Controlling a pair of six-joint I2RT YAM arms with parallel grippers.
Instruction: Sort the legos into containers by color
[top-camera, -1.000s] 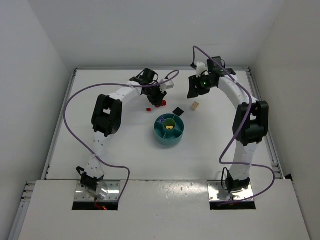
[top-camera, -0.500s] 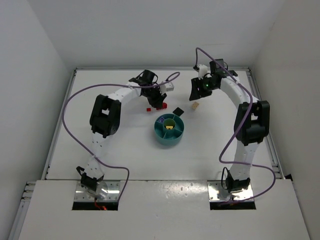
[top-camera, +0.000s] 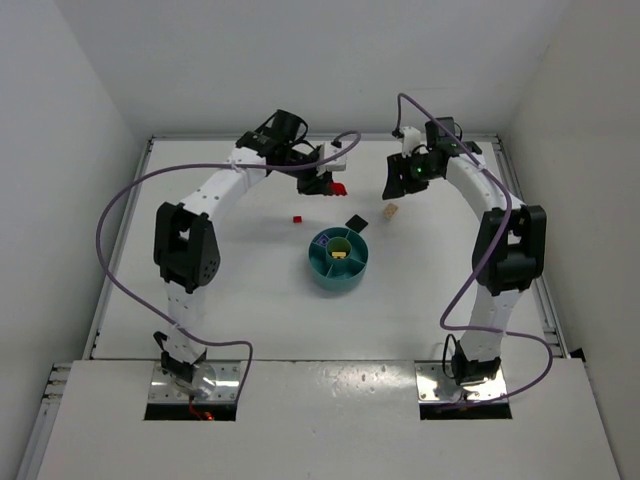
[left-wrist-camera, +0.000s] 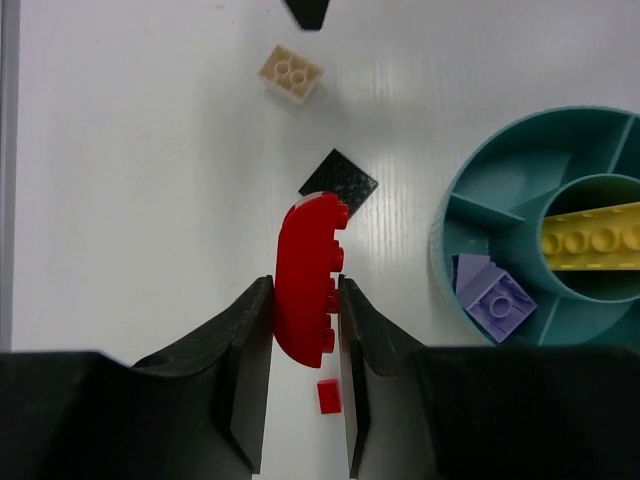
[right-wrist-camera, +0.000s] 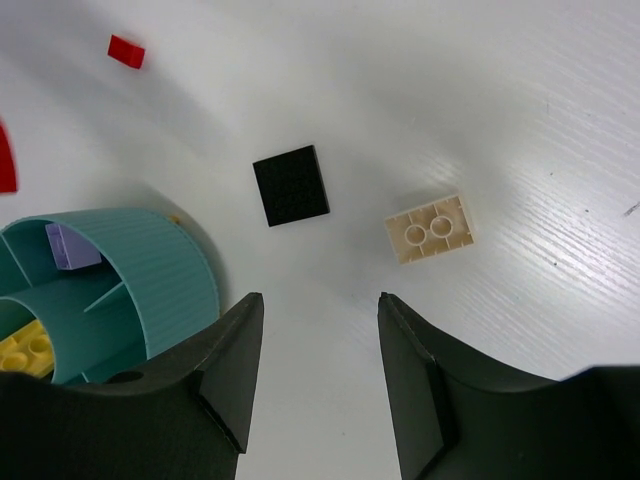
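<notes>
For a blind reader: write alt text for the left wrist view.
The left gripper holds a curved red lego between its fingers above a table. Nearby lie a black tile, a tan brick, a tiny red piece, and a teal dish holding lavender legos and a yellow lego.

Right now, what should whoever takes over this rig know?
Left tool shut on the curved red brick.
Right tool open, empty, over the tan brick and black tile.
Done: yellow brick in the centre cup of the teal dish, lavender bricks in one wedge.
Left: the held red brick, the small red piece, tan and black, none in the dish yet.
</notes>
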